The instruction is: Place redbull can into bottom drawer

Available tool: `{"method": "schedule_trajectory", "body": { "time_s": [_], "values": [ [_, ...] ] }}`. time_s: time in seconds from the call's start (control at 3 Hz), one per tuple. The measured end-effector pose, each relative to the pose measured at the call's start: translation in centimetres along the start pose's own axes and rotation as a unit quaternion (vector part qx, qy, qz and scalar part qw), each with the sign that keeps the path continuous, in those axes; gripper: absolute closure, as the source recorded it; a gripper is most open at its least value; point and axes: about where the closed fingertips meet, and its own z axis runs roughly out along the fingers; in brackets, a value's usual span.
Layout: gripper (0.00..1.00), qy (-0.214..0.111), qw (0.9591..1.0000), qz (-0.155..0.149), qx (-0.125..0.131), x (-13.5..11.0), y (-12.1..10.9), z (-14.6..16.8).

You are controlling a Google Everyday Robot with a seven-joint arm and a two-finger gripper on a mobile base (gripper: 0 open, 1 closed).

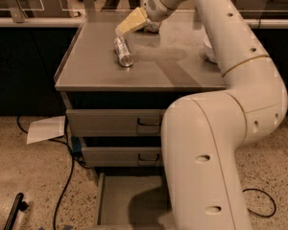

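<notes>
The redbull can (123,51) lies on its side on the grey cabinet top (96,71), its shiny round end facing me. My gripper (121,30) hangs just above the can's far end, reaching in from the upper right. The bottom drawer (127,202) is pulled open at the foot of the cabinet. Its flat grey floor shows, partly hidden by my arm and its shadow.
A foil packet (151,28) lies behind the gripper. A white bowl (208,50) at the right of the top is mostly hidden by my arm. The two upper drawers (115,122) are shut. A sheet of paper (45,129) and cables (67,176) lie on the floor at the left.
</notes>
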Motion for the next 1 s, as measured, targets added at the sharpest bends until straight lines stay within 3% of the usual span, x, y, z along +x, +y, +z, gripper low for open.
{"method": "schedule_trajectory", "body": {
  "time_s": [0.33, 1.0],
  "values": [
    [0.0, 0.026, 0.9996, -0.01, 0.007, -0.9, 1.0, 2.8],
    [0.0, 0.066, 0.9978, -0.002, -0.002, -0.1, 2.0, 7.7]
  ]
}}
